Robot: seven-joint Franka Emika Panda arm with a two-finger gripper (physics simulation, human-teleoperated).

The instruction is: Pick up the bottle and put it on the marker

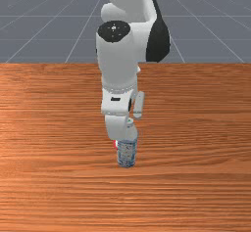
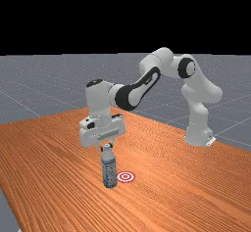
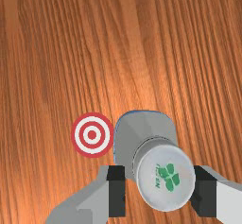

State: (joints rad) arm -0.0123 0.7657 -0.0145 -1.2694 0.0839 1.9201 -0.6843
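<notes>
In the far view my gripper (image 2: 107, 147) points down at the top of the upright bottle (image 2: 109, 171), which has a blue-and-white patterned body. The wrist view has the bottle's white cap (image 3: 165, 176) with a green print between the open fingers of my gripper (image 3: 159, 191); a gap shows between the cap and one finger. The red-and-white ringed marker (image 3: 92, 134) lies flat on the table beside the bottle. In the front view the hand hides part of the bottle (image 1: 126, 153), and a red sliver of the marker (image 1: 115, 144) peeks out beside it.
The wood table (image 2: 59, 162) stretches around the bottle and marker. At the far view's right, the arm's base (image 2: 197, 130) stands on the table. One table edge runs along the far view's left.
</notes>
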